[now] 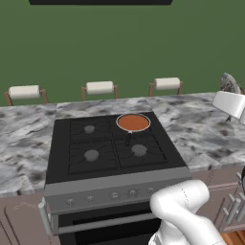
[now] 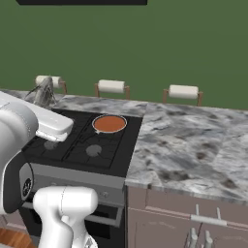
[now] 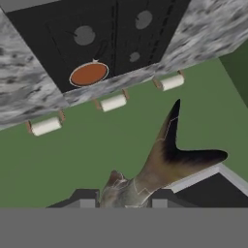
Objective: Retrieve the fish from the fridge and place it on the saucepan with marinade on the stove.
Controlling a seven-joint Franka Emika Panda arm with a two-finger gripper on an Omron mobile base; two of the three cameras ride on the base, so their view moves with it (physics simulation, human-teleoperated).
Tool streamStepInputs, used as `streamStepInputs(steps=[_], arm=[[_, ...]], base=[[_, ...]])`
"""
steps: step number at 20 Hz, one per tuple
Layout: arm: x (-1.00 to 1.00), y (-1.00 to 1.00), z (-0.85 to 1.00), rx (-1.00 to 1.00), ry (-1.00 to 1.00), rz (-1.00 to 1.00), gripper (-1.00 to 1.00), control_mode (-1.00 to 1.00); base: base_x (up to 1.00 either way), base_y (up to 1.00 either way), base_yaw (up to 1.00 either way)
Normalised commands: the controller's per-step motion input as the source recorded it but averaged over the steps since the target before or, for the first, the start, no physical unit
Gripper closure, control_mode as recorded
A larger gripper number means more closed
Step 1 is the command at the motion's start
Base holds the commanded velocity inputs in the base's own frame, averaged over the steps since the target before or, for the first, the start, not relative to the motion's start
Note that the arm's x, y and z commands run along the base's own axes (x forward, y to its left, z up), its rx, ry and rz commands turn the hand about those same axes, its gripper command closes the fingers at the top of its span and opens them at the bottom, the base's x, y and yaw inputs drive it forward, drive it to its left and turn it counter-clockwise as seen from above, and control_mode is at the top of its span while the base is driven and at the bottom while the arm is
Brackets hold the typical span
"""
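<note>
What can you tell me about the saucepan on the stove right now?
The saucepan is small, round and shallow, with a thin pale rim. It sits upright on the stove's back right burner, its inside covered by the flat orange-red marinade. A short dark handle points from the rim toward the stove's front. Nothing lies in the sauce, and nothing but the grate touches the pan. The fish is in the gripper, away from it.

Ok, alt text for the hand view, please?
A grey-brown fish, forked tail outward, sits between the gripper fingers. Beyond it, upside down: the black stove, a saucepan of orange-red marinade, and marble counter.
</note>
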Motion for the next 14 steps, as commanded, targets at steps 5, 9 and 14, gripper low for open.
streamStepInputs(steps=[5, 9, 14], arm=[[0.0, 0.0, 0.0, 0.0, 0.0, 0.0, 1.0, 1.0], [0.0, 0.0, 0.0, 0.0, 0.0, 0.0, 1.0, 1.0], [0.0, 0.0, 0.0, 0.0, 0.0, 0.0, 1.0, 1.0]], base=[[0.08, 0.48, -0.15], [0.12, 0.52, -0.19], [0.31, 0.29, -0.19]])
